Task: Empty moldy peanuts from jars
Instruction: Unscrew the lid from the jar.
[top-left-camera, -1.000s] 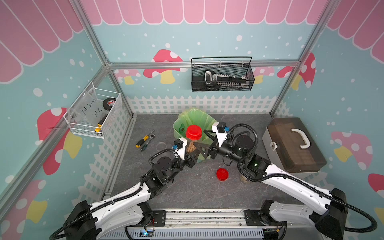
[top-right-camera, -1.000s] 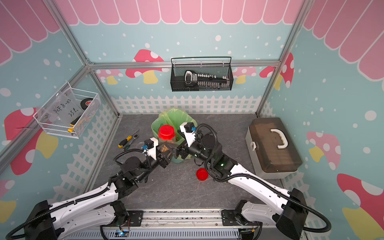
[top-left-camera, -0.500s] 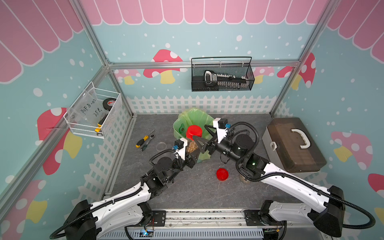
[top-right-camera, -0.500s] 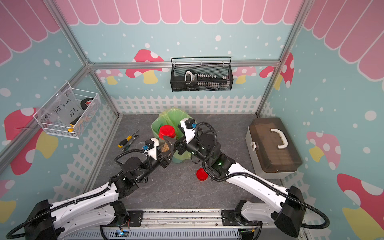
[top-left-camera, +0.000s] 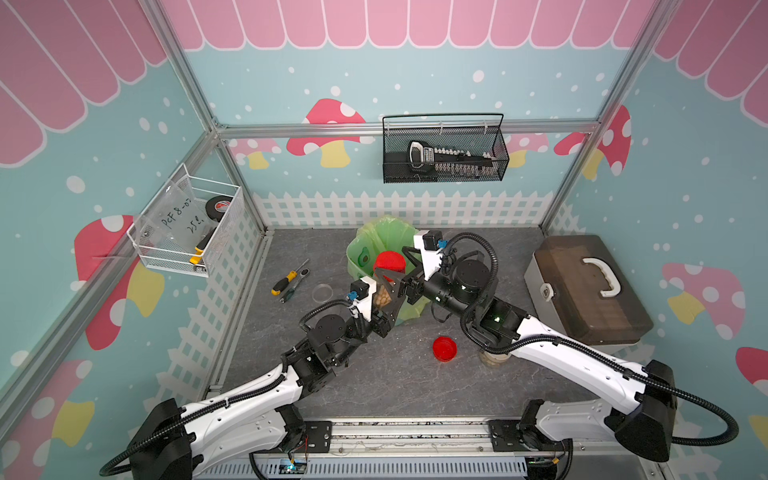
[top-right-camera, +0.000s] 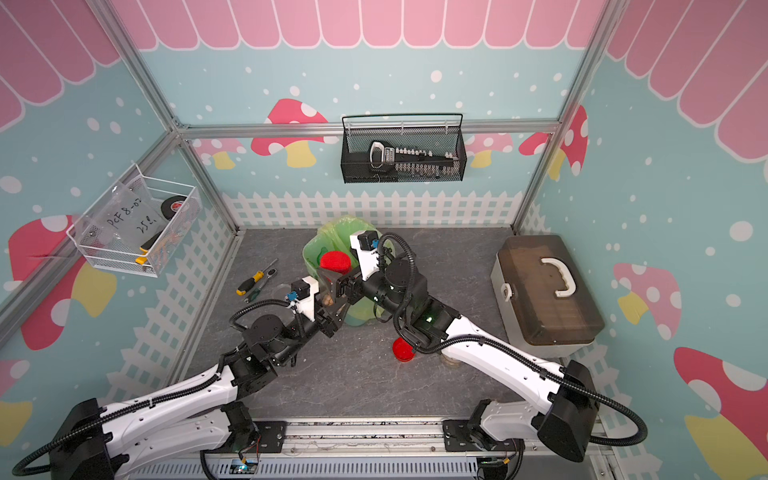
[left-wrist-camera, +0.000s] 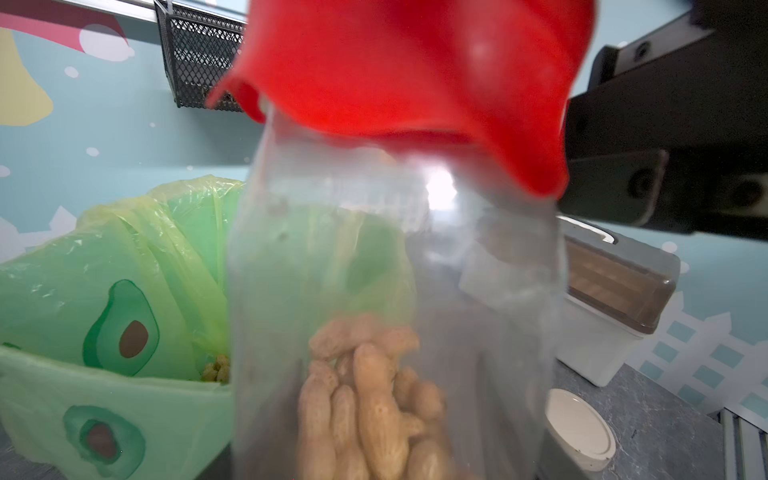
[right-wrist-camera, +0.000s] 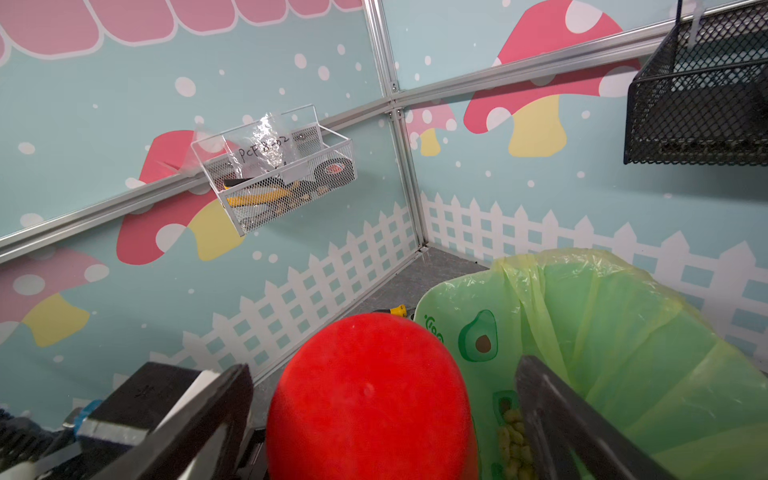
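1. in both top views the left gripper (top-left-camera: 383, 291) is clamped round the body of a jar (top-left-camera: 384, 286), holding it up roughly upright just in front of the bin (top-left-camera: 386, 237) with the green bag. the red lid (top-left-camera: 389, 262) is on top, and the right gripper (top-left-camera: 398, 269) sits at that lid with its jaws spread. my worry: the jar hangs by the bin's near rim, not over the middle, so tipping from here could scatter moldy peanuts (top-left-camera: 381, 297) onto the table (top-left-camera: 374, 374). count: one held jar, one squat jar (top-left-camera: 492, 360) half under the right arm, one loose red lid (top-left-camera: 444, 348), and one clear round thing (top-left-camera: 322, 292) near the screwdriver (top-left-camera: 286, 282). it may be a third jar, can't tell.

2. left wrist view: the lid looks crooked on the jar mouth (blurry though). if it's loose it could slide off into the bag. count: roughly ten peanuts in the jar bottom, too smeared for an exact number, plus one small clump in the bin and one beige lid (left-wrist-camera: 577, 432).

3. right wrist view: the right gripper's fingers (right-wrist-camera: 199, 415) stand wide, one each side of the red lid, with a gap on both sides, gripping nothing. closing off-centre could shove the jar sideways in the left's hold. count: one lid, two fingers, one greenish clump in the bag.
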